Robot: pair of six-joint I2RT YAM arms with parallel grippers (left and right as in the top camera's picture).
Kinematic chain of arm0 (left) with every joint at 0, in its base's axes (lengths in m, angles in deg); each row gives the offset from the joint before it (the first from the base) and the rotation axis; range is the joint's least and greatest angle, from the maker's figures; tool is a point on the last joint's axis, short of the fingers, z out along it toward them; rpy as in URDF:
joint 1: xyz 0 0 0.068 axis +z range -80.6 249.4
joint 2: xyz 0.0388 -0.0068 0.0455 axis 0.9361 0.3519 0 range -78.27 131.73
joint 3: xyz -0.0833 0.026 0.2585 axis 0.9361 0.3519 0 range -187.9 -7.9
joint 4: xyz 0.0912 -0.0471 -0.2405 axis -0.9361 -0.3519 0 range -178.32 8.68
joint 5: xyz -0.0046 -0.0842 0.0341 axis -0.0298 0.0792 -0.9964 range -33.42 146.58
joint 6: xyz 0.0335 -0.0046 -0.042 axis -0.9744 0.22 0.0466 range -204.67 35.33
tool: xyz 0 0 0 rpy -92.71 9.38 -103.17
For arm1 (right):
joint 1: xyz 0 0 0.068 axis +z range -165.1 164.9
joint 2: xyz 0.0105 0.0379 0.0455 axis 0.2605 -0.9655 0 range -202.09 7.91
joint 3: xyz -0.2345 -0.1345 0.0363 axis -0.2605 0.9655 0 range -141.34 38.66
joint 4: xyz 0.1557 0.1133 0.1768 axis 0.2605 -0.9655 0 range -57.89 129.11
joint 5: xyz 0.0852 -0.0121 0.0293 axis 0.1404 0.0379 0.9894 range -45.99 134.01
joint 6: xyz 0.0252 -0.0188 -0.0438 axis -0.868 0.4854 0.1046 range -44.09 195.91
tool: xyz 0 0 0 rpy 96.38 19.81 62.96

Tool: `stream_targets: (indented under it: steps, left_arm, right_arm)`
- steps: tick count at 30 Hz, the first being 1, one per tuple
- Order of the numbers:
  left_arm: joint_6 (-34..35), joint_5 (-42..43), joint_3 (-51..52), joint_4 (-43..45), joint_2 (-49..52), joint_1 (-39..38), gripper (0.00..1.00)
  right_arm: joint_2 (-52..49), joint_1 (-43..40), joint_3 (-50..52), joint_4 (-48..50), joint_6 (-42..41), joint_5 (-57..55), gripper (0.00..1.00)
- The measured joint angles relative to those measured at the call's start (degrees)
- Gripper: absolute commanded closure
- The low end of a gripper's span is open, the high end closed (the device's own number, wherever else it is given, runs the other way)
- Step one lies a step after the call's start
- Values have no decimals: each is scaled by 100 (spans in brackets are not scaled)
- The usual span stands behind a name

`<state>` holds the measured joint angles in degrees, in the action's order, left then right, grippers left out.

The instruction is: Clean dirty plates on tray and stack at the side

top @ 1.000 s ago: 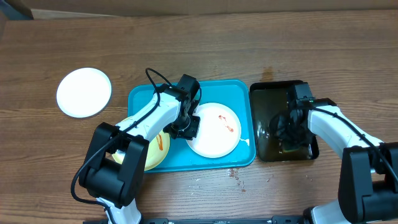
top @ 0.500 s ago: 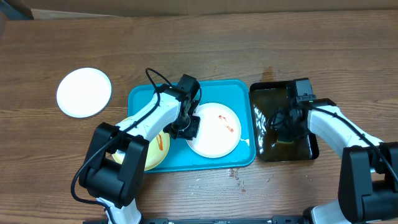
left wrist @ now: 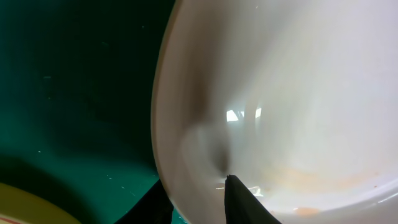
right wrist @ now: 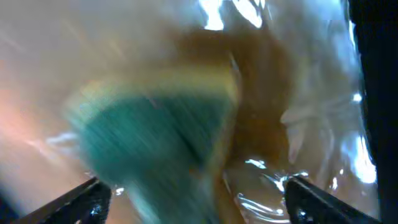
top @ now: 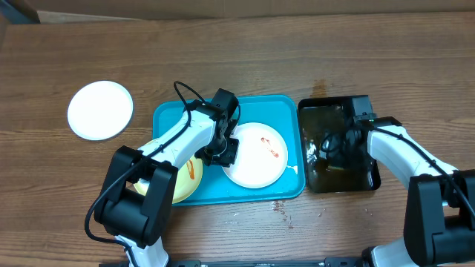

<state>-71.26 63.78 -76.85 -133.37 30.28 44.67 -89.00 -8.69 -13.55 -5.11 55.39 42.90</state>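
On the wooden surface [top: 297, 52] the blue tray [top: 174, 122] carries a smeared white plate [top: 256, 163] on its right half and a yellow-green plate [top: 184, 185] over its lower-left corner; a third white plate [top: 100, 110] lies well left of the tray. In the black tray [top: 323, 122] just right of it, the right fingers [right wrist: 87, 196], spread wide, have shifted around a blurred green sponge [right wrist: 155, 143], so wetting seems under way. The left fingers [left wrist: 242, 202] stay part open around the smeared plate's left rim, wiping not begun.
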Motion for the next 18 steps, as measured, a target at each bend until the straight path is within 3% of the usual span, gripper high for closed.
stream_targets:
  steps: [1, 3, 5, 6, 8, 9, 14, 18]
  left_arm:
    - [0, 0, 0, 0, 0, 0, 71]
    - [0, 0, 0, 0, 0, 0, 71]
    - [0, 0, 2, -2, 0, 0, 71]
    - [0, 2, 2, 0, 0, 0, 71]
    - [0, 0, 2, 0, 0, 0, 70]
    - [0, 0, 2, 0, 0, 0, 67]
    - [15, 0, 2, -2, 0, 0, 64]
    - [20, -2, 2, 0, 0, 0, 69]
  right_arm:
    - [0, -2, 4, -197, -9, -15, 54]
    - [0, 0, 15, -448, -11, -22, 84]
    - [0, 0, 17, -573, -11, 15, 87]
    - [0, 0, 17, -590, -33, 28, 77]
    - [0, 0, 20, -599, -57, 66, 29]
    - [0, 0, 17, -599, -31, 72, 19]
    - [-61, 0, -162, -1287, 63, 94, 12]
    - [-98, 0, -487, -1119, 151, 92, 12]
